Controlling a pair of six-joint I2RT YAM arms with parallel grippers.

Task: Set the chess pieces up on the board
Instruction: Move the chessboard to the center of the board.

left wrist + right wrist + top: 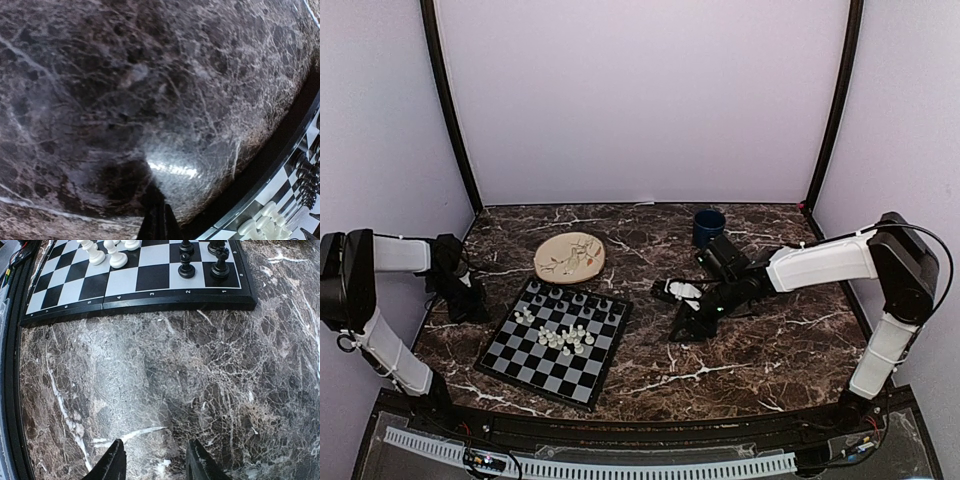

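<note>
Marble table [770, 350]: board [545, 365] lies apart, left of right gripper [678, 333].

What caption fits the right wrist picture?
Open right gripper over the marble table, facing the board and its chess pieces.

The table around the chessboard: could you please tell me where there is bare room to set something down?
Bare marble table: the wide near-right stretch between the board and the right arm; also the strip between the plate and the cup. Crowded: the board's middle and far rows, full of chess pieces, and its left side, where the left gripper sits.
</note>
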